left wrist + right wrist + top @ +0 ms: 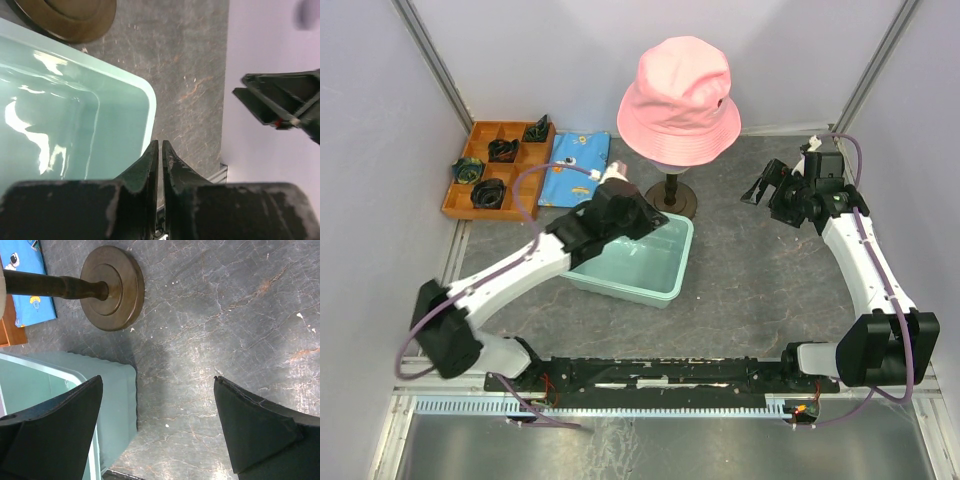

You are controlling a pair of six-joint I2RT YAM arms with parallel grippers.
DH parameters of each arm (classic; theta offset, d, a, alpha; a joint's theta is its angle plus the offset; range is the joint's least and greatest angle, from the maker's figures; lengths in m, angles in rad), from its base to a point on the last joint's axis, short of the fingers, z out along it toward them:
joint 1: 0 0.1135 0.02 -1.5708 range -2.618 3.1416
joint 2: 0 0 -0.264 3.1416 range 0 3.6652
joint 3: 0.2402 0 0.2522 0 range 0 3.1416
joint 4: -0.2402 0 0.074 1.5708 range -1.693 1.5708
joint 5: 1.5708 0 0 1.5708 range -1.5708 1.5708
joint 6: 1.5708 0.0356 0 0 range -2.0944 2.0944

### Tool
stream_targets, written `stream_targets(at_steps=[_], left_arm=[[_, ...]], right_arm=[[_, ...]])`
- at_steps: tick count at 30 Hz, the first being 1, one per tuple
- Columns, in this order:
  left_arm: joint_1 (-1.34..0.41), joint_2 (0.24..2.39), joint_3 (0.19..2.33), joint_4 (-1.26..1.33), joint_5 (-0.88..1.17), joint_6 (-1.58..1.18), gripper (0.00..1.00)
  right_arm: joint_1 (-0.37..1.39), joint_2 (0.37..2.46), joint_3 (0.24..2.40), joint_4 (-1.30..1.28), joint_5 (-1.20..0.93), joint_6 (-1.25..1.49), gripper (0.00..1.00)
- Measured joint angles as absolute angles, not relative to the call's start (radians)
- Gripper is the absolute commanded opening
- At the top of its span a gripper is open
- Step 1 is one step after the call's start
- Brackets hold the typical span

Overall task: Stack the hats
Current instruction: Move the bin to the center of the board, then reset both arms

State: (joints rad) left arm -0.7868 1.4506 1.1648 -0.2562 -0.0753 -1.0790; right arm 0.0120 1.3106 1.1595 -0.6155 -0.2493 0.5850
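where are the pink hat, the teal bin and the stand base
pink hat (678, 98) top external view, crown side
teal bin (638, 263) top external view, bare inner floor
stand base (112, 287) right wrist view, disc's top face

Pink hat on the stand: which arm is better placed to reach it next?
Right, probably: the right gripper is open beside the pink hat; the left gripper is shut, high over the teal bin.

Teal tub (650, 270), blue cloth (575, 165), wooden tray (460, 212)

Pale lilac-grey walls (520, 60) close in on three sides, with metal posts (433, 60) in the corners. The dark marbled tabletop (750, 290) lies under soft, even light.
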Motion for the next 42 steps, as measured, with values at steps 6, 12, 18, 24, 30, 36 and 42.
stream_targets(at_steps=[6, 12, 18, 24, 30, 36, 42], left_arm=[[-0.785, 1.123, 1.137, -0.417, -0.312, -0.977, 0.37], [-0.660, 0.875, 1.071, -0.485, -0.561, -0.805, 0.74], [-0.443, 0.846, 1.003, -0.448, -0.600, -0.588, 0.99], [-0.261, 0.928, 0.916, -0.352, -0.541, -0.429, 0.99], [-0.011, 1.104, 0.891, -0.292, -0.369, -0.390, 0.99], [0.032, 1.289, 0.850, -0.175, -0.374, -0.309, 0.99], [0.107, 1.254, 0.586, 0.124, -0.209, -0.240, 0.99]], right_arm=[[0.012, 1.311, 1.159, -0.615, -0.253, 0.585, 0.99], [0.014, 1.310, 1.155, -0.609, -0.279, 0.586, 0.99], [0.034, 1.309, 1.147, -0.612, -0.284, 0.580, 0.99], [0.049, 1.295, 1.146, -0.614, -0.292, 0.577, 0.99], [0.060, 1.289, 1.145, -0.614, -0.297, 0.570, 0.99], [0.066, 1.290, 1.146, -0.614, -0.300, 0.566, 0.99], [0.066, 1.295, 1.146, -0.614, -0.300, 0.558, 0.99]])
